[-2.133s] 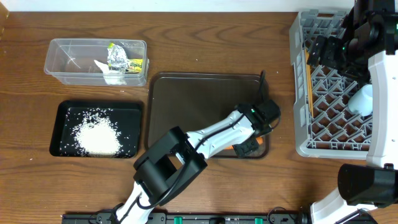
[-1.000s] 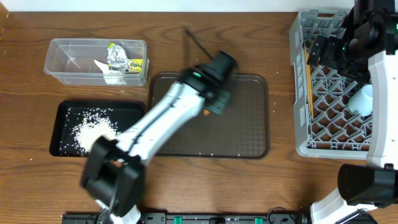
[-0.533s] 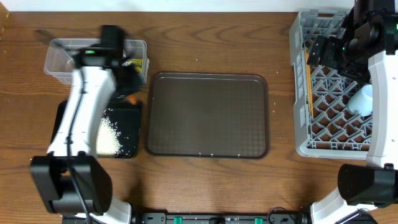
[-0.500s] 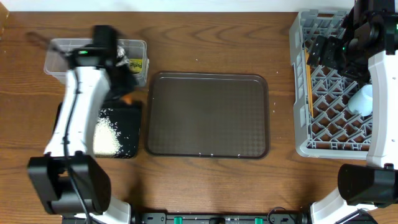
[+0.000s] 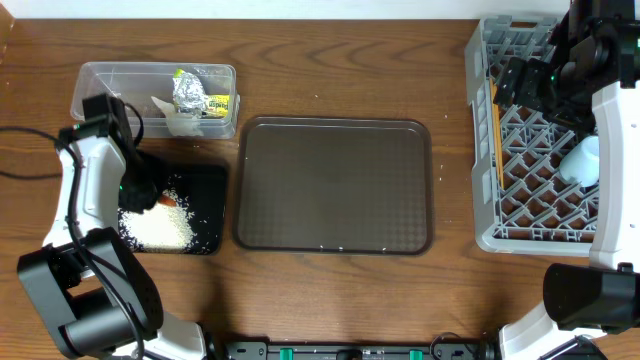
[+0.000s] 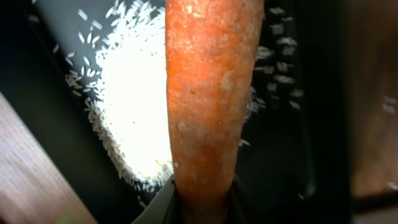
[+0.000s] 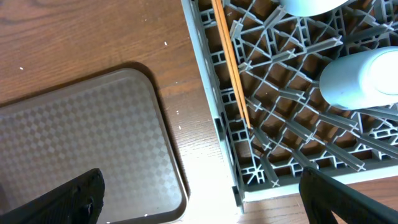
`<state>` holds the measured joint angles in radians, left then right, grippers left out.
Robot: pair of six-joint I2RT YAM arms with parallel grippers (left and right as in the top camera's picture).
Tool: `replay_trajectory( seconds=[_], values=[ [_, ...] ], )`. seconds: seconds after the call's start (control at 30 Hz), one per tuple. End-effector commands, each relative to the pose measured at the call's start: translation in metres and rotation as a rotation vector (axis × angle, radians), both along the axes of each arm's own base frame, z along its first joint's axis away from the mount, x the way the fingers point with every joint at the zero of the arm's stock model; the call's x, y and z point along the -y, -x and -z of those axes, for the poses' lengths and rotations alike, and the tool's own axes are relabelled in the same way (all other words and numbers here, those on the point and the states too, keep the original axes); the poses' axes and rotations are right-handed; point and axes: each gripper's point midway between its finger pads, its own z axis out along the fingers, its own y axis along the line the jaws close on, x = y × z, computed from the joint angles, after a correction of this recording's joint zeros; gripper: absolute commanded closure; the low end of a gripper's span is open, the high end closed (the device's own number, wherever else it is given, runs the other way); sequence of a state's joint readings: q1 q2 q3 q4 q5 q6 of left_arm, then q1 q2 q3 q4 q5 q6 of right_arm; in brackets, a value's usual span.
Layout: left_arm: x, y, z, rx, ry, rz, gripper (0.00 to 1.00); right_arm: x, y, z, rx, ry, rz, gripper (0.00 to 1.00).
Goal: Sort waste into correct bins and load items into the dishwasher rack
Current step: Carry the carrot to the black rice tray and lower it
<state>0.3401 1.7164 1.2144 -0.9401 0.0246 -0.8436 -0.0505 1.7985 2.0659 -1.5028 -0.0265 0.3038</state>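
Your left hand [image 5: 148, 192] has swung off the large dark brown serving tray [image 5: 335, 185] in the middle of the tabletop and over to the left edge. It is clamped on the small orange carrot [image 6: 208, 93]. The carrot now hangs just over the heap of white rice grains [image 5: 160, 225] in the shallow black rectangular tray [image 5: 208, 185]. That looks like the right bin for food scraps, so you likely only need to let go. Your right hand [image 7: 199, 180] has its fingers spread and holds nothing, above the large grey plastic lattice dishwasher rack [image 5: 520, 215] at the right edge.
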Motion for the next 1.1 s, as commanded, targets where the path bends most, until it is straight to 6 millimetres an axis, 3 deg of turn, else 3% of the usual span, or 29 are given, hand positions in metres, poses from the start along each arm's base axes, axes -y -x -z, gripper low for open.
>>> replay_trajectory(
  seconds=[0.0,0.07,0.17,0.27,0.43,0.6,0.83,1.07],
  values=[
    [-0.002,0.005,0.004,0.009,-0.003,-0.061,0.84,0.000,0.000,0.002,-0.006,-0.004,0.010,0.01],
    [-0.002,0.005,0.005,0.010,-0.003,-0.061,0.83,0.000,0.000,0.002,-0.006,-0.004,0.010,0.01],
    [0.000,0.004,0.005,0.015,0.006,-0.061,0.65,0.000,0.000,0.002,-0.006,-0.004,0.010,0.01],
    [0.002,0.004,0.005,0.016,0.020,-0.060,0.58,0.000,0.000,0.002,-0.006,-0.004,0.010,0.01],
    [0.005,0.008,0.005,-0.002,0.029,-0.059,0.53,0.000,0.000,0.002,-0.006,-0.004,0.010,0.01],
    [0.024,0.003,-0.001,0.041,0.135,-0.049,0.53,0.000,0.000,0.002,-0.006,-0.004,0.010,0.01],
    [0.043,0.017,-0.039,0.104,0.194,0.005,0.53,0.000,0.000,0.002,-0.006,-0.004,0.010,0.01],
    [0.061,0.070,-0.086,0.108,0.180,0.067,0.50,0.000,0.000,0.002,-0.006,-0.004,0.010,0.01]
  ],
)
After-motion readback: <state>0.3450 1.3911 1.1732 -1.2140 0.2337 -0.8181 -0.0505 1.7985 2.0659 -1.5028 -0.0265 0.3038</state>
